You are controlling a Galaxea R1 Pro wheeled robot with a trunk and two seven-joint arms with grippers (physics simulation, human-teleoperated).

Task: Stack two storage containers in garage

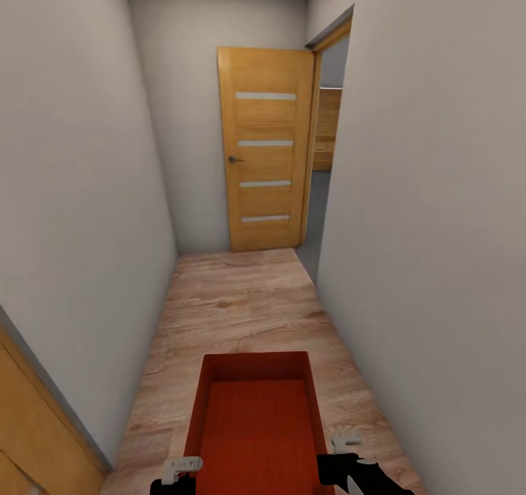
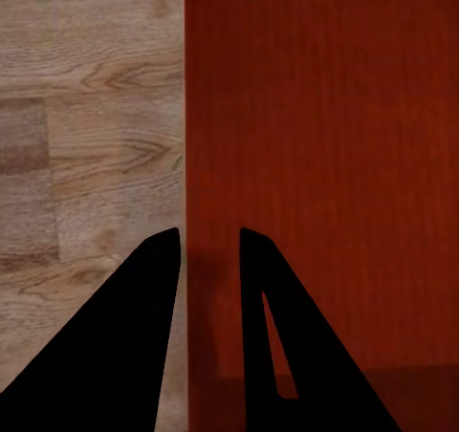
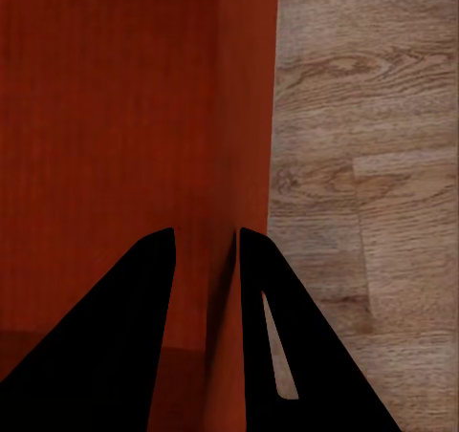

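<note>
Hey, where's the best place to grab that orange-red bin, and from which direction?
Grip the storage container by its two long side walls, one hand on each, coming down from above over the open top. The walls are thin and upright, so fingers can straddle a rim. That is how it looks now: the left hand and right hand each straddle a wall.

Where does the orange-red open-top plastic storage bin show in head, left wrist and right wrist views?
Head view: orange-red open-top plastic storage bin at bottom centre, carried between both grippers.
Left wrist view: its side wall and ribbed bottom cover the right part, the wall between the left gripper fingers.
Right wrist view: bin covers the left part, wall in the right gripper.
Shared landmark: light wood plank floor.
</note>
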